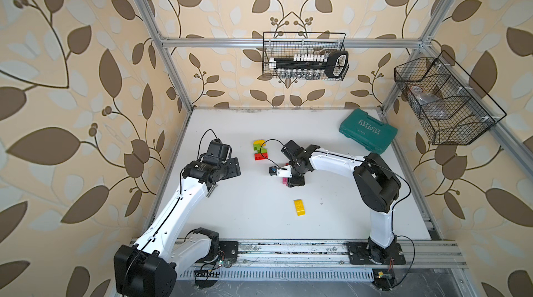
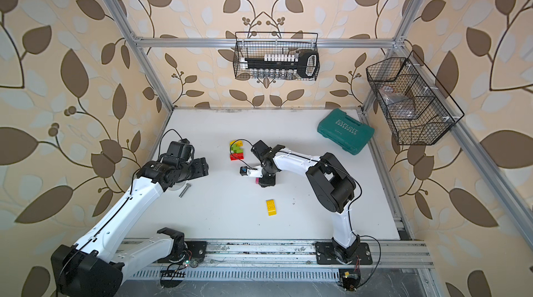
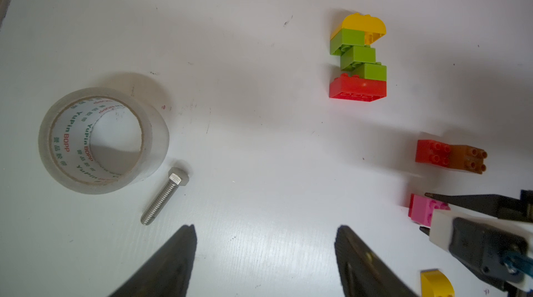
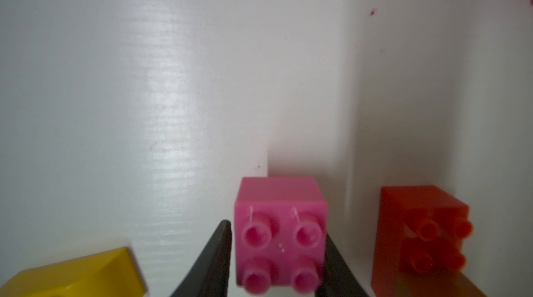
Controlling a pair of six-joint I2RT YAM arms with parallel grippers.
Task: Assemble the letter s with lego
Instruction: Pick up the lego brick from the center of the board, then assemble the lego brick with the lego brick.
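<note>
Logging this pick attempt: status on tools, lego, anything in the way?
Left tool open, empty. Right tool straddles pink brick, jaws at its sides; grip unconfirmed. Partial S stack lies apart. Red brick close beside, not touching.

wallpaper: beige, patterned with brown and pale whitish leaves on thin brown stems
desk: white, a few dark specks
case, far right: teal, white lettering
lego stack: yellow top, three lime green steps, red base
loose brick, near: yellow
pink brick: pink all over
red brick: red
brown brick: brown
tape roll, left: clear, white core printed green and red
bolt: silver
wire basket, far: black
</note>
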